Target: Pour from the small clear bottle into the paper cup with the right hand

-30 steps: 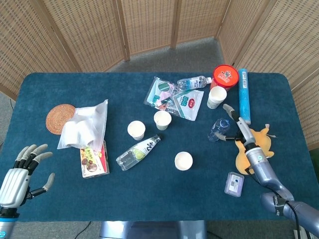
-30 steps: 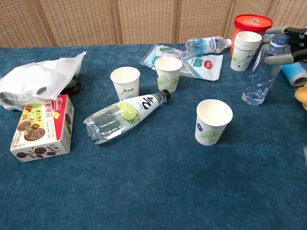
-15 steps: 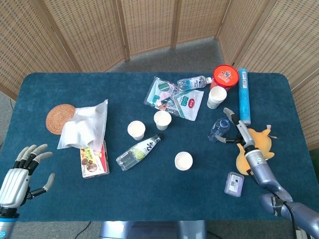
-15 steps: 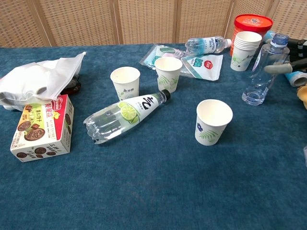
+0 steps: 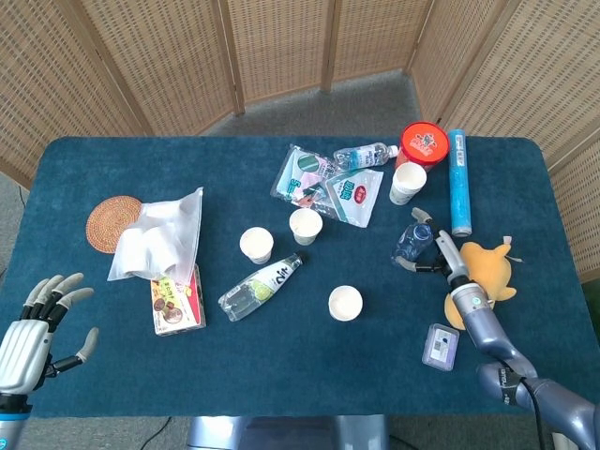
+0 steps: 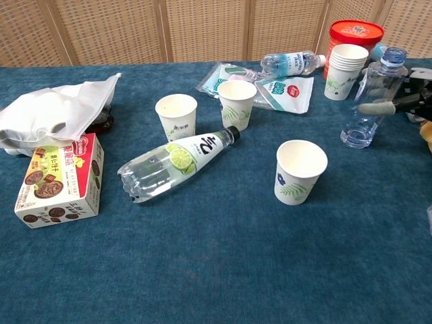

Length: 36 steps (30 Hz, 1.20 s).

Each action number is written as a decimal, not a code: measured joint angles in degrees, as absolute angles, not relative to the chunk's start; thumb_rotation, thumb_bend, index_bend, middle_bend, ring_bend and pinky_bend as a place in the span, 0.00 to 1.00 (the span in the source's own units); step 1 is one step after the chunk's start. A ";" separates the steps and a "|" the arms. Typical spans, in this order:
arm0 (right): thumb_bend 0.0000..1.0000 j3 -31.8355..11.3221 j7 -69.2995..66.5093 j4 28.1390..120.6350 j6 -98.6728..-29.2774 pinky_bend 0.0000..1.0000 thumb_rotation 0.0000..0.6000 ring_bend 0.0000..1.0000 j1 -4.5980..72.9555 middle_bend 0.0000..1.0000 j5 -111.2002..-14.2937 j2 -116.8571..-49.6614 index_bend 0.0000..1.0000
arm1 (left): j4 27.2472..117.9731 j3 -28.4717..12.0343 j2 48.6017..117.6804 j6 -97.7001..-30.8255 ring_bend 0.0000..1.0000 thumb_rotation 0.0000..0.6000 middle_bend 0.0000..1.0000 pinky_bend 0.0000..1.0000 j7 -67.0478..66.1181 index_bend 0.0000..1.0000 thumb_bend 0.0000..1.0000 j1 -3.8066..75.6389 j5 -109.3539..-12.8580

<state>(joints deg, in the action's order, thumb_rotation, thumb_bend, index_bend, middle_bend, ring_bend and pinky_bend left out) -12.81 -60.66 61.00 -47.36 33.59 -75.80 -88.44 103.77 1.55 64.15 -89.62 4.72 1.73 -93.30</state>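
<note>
Head view: the bottle [image 5: 412,242] stands upright at about 3 o'clock on the bench [image 5: 112,375], with the right hand [image 5: 433,251] at its 4 o'clock side, fingers reaching round it. Whether they actually clamp it I cannot tell. The target cup [image 5: 345,303] sits near, at the bottle's 8 o'clock. The left hand [image 5: 28,328] idles at 8 o'clock of the bench, fingers apart, holding nothing. Compared with a second ago, the right hand has drawn in closer to the bottle, off the yellow toy [image 5: 480,272].

Chest view: one finger [image 6: 378,107] crosses the bottle [image 6: 373,96] at mid-height. The likely risk is a loose, high grip: the light bottle could tip or slip on lifting, knocking the cup stack [image 6: 343,71] at its 10 o'clock. The cup [image 6: 300,171] could topple under a poor pour. The finger now sits lower on the bottle than before.
</note>
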 measured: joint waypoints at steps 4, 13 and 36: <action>0.26 -13.08 -60.07 60.73 -46.63 0.00 1.00 0.00 34.06 0.00 -75.40 -89.19 0.00 | 103.58 1.59 64.19 -89.61 0.00 0.52 0.14 0.00 4.86 0.21 0.46 1.61 -93.16; 0.28 -13.85 -59.19 59.77 -45.68 0.00 1.00 0.00 34.70 0.13 -74.40 -90.53 0.11 | 103.06 1.53 64.33 -89.46 0.00 0.52 0.14 0.00 5.27 0.21 0.46 1.47 -92.70; 0.28 -15.14 -57.82 59.66 -48.00 0.44 1.00 0.41 34.03 0.64 -74.33 -92.05 0.68 | 102.56 1.70 64.18 -89.19 0.00 0.52 0.15 0.00 5.73 0.21 0.46 1.26 -92.76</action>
